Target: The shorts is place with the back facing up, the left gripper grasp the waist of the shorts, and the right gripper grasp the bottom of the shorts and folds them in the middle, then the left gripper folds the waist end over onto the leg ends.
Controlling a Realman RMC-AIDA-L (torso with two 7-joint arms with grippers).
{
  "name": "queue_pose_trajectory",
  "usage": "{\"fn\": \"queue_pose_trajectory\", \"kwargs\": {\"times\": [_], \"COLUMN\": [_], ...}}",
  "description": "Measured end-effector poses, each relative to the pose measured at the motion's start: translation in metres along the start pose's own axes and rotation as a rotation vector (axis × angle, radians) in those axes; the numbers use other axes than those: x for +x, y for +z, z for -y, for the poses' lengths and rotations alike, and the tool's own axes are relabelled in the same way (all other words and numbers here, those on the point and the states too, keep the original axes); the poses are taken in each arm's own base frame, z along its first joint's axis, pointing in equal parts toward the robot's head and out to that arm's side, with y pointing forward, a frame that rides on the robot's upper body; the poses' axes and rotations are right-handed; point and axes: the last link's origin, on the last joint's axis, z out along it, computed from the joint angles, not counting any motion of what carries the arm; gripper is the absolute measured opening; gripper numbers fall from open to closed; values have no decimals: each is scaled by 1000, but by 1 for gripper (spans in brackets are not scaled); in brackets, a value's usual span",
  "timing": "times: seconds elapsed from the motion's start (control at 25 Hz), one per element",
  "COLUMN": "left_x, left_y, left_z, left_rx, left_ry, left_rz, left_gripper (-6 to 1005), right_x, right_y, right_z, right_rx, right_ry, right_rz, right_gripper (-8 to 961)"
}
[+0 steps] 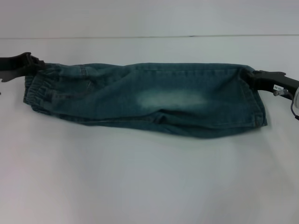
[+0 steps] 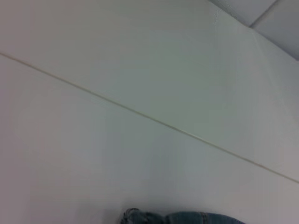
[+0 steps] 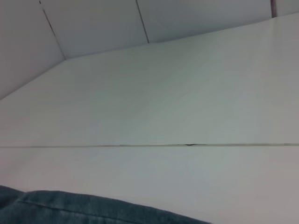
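Observation:
The blue denim shorts (image 1: 154,98) lie across the white table (image 1: 140,182), folded lengthwise into a long band. The elastic waist (image 1: 39,88) is at the left and the leg ends (image 1: 254,107) at the right. My left gripper (image 1: 36,65) is at the waist's far corner, shut on the fabric. My right gripper (image 1: 251,75) is at the far corner of the leg ends, also shut on the fabric. The far edge runs straight between them. A strip of the shorts' denim (image 2: 187,218) shows in the left wrist view and another strip (image 3: 70,210) in the right wrist view.
Behind the shorts a thin seam (image 1: 140,37) crosses the table. Bare white tabletop lies in front of the shorts. A cable loop (image 1: 294,105) hangs by my right arm at the frame edge.

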Motion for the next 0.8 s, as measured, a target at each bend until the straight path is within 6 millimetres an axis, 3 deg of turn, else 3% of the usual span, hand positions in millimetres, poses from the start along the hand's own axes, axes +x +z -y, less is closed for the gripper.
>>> {"fn": "queue_pose_trajectory", "kwargs": {"times": [0.32,0.36,0.6,0.8], "left_x": [-2,-2,-6,-11], "left_y": [1,1,-5,-21], "left_z": [-1,0,11,21], "left_rx": [-35,-35,-14,-34], "left_ry": [37,40,57,112], "left_rz": [-70,-87,-113,-134], "left_gripper": [225,263,500,711], "right_x": [6,7,9,-10], "right_y": [-5,-6,-15,-39], "right_z": [5,5,9,3], "right_rx": [16,19,7,-170], "right_ry": [13,17,49,93], "right_rz": [-2,-2,26,108], "right_gripper": [141,146,364,617]}}
